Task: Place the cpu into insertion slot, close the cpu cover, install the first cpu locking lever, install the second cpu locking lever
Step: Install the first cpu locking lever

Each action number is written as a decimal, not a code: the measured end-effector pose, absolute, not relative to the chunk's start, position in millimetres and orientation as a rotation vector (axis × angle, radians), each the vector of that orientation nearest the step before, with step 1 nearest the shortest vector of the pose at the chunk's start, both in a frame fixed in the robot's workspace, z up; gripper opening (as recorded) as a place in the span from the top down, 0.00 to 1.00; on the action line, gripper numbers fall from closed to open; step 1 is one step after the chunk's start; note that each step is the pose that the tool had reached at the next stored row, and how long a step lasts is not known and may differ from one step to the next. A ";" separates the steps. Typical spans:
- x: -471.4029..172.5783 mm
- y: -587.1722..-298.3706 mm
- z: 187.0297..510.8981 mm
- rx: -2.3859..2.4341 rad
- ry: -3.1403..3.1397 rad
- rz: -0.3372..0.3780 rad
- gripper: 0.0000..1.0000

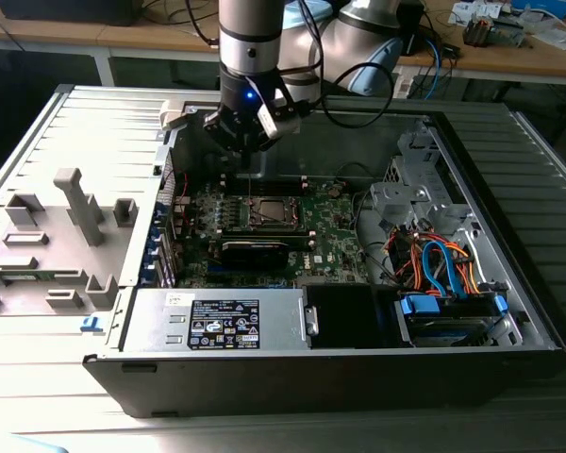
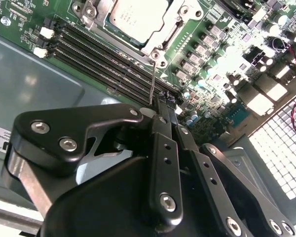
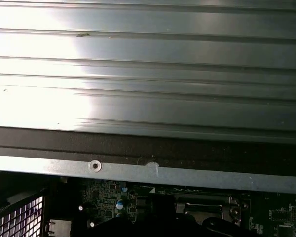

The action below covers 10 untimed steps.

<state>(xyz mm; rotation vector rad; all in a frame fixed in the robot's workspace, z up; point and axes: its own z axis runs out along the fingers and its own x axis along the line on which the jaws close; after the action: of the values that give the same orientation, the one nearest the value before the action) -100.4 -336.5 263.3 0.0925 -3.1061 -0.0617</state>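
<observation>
Locking lever upright, pinched by gripper

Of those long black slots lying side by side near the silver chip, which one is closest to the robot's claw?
The outermost long black slot, at the green board's edge, farthest from the silvery square chip. The black gripper hangs right beside its end.

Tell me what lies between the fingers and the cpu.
In the second wrist view, long black memory slots cross the motherboard between the gripper and the cpu; a thin metal lever spans that stretch.
</observation>
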 end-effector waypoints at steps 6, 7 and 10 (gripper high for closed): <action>-97.0 -336.5 262.6 0.092 -3.106 -0.062 0.89; -96.3 -336.5 262.4 0.092 -3.106 -0.062 0.89; -95.1 -336.5 260.5 0.093 -3.106 -0.061 0.89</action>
<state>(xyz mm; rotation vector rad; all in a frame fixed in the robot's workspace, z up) -95.1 -336.5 260.5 0.0926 -3.1061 -0.0606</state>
